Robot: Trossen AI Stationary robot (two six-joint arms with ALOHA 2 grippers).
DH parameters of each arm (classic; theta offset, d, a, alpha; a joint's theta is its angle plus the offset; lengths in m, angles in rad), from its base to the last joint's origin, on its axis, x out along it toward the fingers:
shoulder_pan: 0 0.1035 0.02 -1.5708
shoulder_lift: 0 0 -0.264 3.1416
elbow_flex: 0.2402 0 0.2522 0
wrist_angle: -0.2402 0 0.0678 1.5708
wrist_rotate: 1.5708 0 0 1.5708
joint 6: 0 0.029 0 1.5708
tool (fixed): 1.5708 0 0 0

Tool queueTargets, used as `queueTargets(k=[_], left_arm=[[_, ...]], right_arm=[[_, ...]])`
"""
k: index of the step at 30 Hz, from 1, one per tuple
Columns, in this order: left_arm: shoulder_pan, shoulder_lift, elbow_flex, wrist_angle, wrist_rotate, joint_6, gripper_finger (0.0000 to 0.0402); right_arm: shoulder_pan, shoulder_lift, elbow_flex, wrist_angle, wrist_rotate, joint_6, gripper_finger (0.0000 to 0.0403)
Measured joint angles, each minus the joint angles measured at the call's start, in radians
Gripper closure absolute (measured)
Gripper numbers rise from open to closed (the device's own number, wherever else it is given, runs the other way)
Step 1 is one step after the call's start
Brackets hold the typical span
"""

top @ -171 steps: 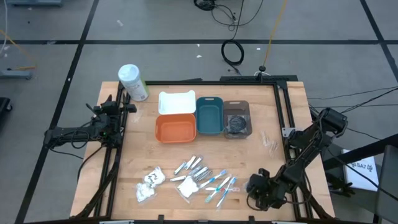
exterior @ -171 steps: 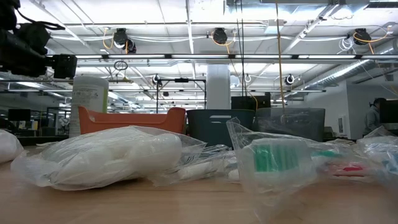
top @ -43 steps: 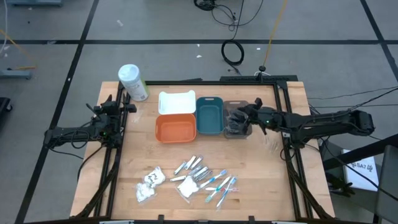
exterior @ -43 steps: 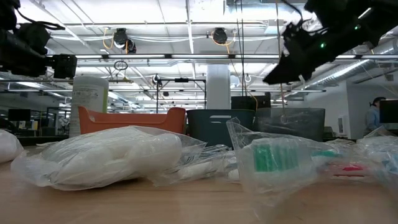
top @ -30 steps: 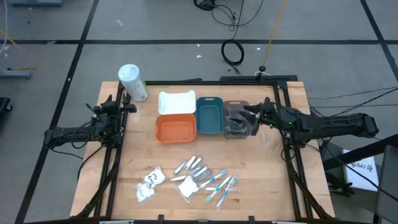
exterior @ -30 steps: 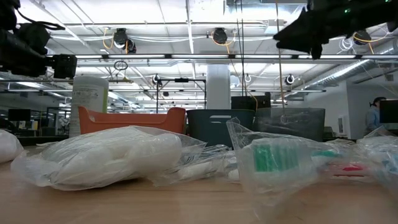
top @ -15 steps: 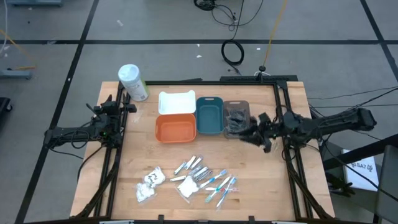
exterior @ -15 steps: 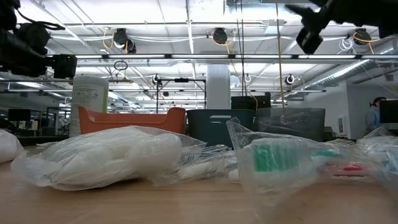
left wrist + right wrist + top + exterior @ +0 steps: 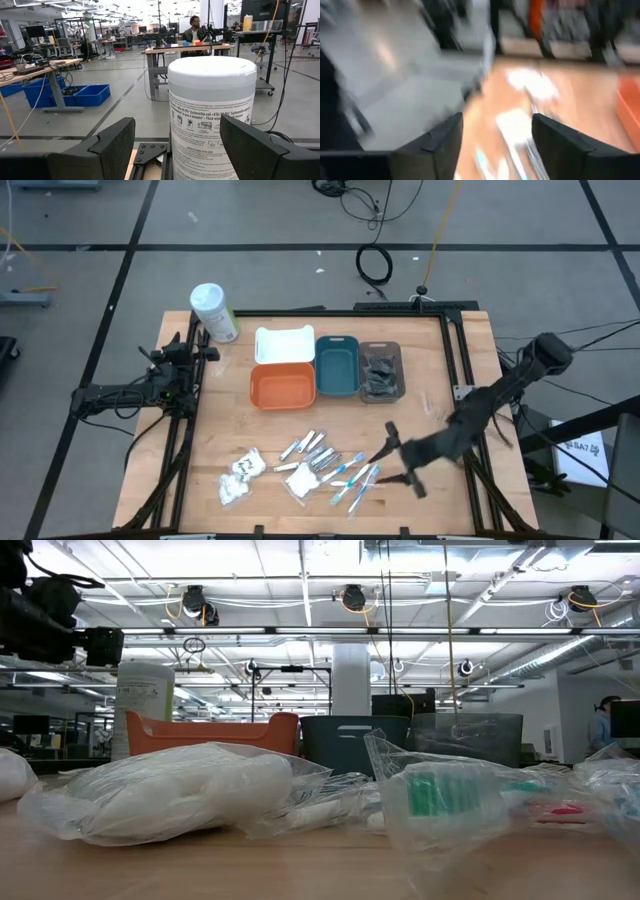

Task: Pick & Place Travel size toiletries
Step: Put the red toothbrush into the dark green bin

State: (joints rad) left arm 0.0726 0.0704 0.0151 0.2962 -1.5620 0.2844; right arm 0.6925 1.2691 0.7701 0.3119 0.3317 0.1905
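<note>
The toiletries lie loose on the wooden table near its front edge: blue-and-white toothbrushes (image 9: 352,475), silvery tubes (image 9: 310,448) and white packets (image 9: 240,475). Dark round packets (image 9: 381,373) lie in the grey tray (image 9: 400,350). My right gripper (image 9: 402,460) is open and empty, just right of the toothbrushes; its wrist view (image 9: 497,150) is blurred. My left gripper (image 9: 200,352) waits open at the table's far left, facing the large white bottle (image 9: 212,115) without touching it.
Orange (image 9: 282,386), white (image 9: 284,343) and teal (image 9: 338,365) trays stand beside the grey one at the table's far middle. The white bottle (image 9: 213,311) stands at the far left corner. A black frame (image 9: 458,370) runs along the table's sides. Wrapped items (image 9: 200,790) fill the low view.
My right gripper has swung from above the grey tray toward the table's near edge, and now sits beside the toothbrushes. It has left the low view. The toiletries on the table have stayed where they were.
</note>
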Motion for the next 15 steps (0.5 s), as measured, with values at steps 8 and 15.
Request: queueTargets(k=[8, 15], left_arm=[[0.0, 0.0, 0.0, 0.0, 0.0, 0.0, 0.0117], [0.0, 0.0, 0.0, 0.0, 0.0, 0.0, 0.0117]], right_arm=[[0.105, 0.264, 0.198, -0.478, 0.082, 0.373, 0.0143], [0.171, 0.415, 0.199, -0.595, 0.085, 0.545, 0.0158]])
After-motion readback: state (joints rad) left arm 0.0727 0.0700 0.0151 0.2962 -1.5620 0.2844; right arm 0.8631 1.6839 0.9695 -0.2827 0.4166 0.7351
